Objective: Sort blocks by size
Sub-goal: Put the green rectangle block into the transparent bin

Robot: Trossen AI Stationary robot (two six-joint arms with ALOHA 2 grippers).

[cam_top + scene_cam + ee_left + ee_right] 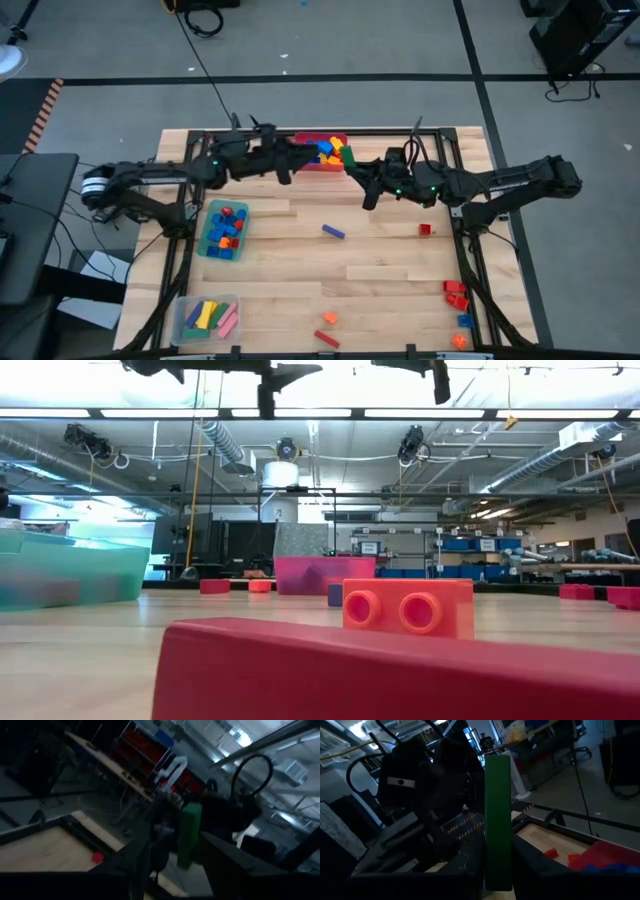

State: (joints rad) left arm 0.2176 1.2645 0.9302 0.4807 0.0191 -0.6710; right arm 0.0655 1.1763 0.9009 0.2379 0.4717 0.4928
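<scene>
Wooden worktop (380,270) fills the frame's centre, with loose blocks (333,231) scattered over it. Near the red bin (312,167) at upper centre, a long green bar (497,820) is clamped upright by the right gripper (352,167). The left gripper (297,158) beside it is part open.

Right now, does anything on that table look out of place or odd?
Yes: loose blocks lie scattered outside the bins, like a blue block mid-table and a small red one. Oddest, the right gripper holds a long green bar upright in the air.
</scene>
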